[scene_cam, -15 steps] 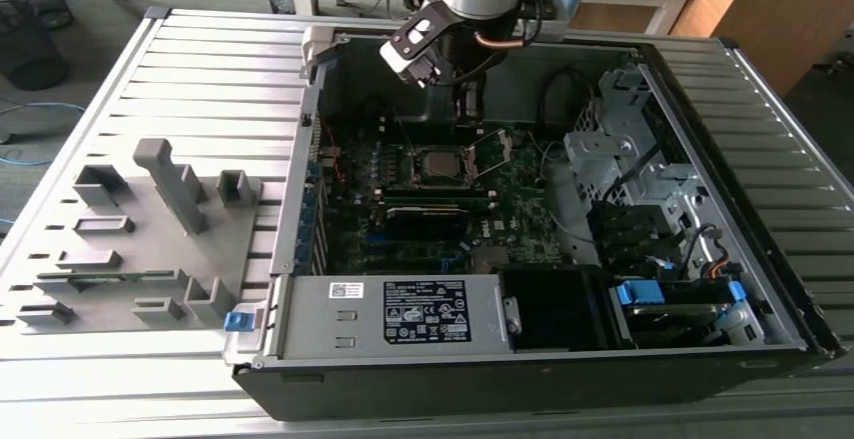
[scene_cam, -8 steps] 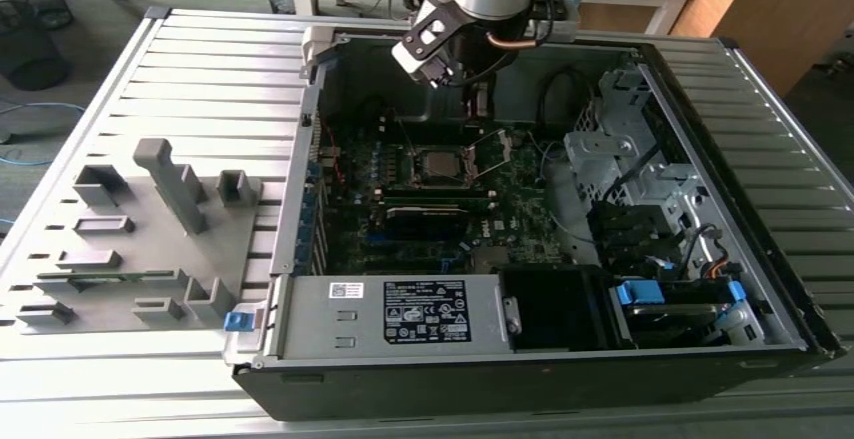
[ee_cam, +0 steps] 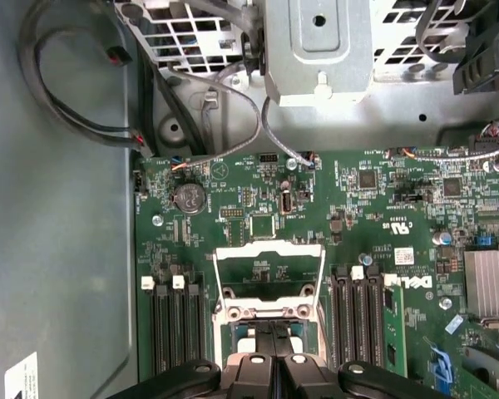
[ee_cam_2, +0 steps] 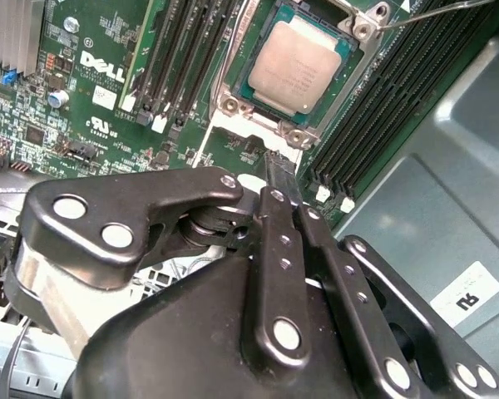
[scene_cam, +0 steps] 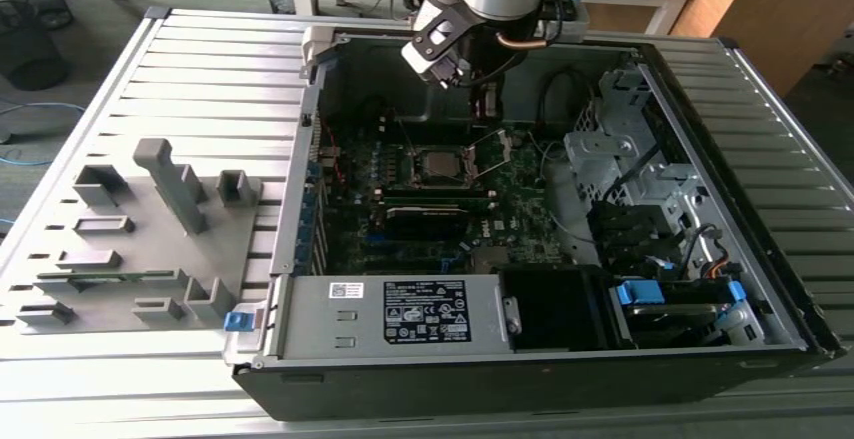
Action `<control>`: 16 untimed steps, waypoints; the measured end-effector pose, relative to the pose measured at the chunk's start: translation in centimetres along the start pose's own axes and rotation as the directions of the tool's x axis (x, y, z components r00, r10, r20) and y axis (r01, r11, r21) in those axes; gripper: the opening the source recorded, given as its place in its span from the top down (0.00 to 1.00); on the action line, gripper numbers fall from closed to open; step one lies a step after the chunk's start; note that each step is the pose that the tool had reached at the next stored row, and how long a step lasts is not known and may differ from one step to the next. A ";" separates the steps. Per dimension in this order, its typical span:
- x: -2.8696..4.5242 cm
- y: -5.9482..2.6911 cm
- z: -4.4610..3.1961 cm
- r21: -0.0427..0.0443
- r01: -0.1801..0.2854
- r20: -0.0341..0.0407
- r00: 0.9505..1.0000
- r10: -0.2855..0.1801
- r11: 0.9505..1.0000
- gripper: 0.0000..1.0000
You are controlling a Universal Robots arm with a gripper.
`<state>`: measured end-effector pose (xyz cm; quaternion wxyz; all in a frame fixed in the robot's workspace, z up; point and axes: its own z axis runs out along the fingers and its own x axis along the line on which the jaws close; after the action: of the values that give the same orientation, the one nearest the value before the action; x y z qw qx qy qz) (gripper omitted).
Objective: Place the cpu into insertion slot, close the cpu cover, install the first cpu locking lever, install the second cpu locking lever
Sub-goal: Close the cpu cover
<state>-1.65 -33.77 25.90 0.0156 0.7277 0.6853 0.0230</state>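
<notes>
The cpu lies flat in the insertion slot on the green motherboard, its dull silver top uncovered; in the exterior view the cpu sits mid-board. The cpu cover, a silvery frame with a window, stands swung up off the slot, and the cover rises beside the socket. A thin wire locking lever is raised off the socket. My gripper hangs above the cover's side of the socket, fingers pressed together with nothing between them. The gripper's tip is just short of the socket's edge.
The open computer case lies on a slatted table. Black memory slots flank the socket. A drive cage and loose cables crowd one side, the power supply the front. A grey fixture stands at the exterior view's left.
</notes>
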 end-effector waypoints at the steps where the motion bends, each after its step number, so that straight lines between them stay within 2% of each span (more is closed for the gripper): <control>1: 0.00 0.05 0.00 0.000 0.000 0.000 1.000 0.000 1.000 0.89; 16: 0.05 0.84 0.04 0.000 0.000 0.000 1.000 0.000 1.000 0.89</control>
<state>-0.81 -33.77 25.92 0.0156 0.7277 0.6853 0.0231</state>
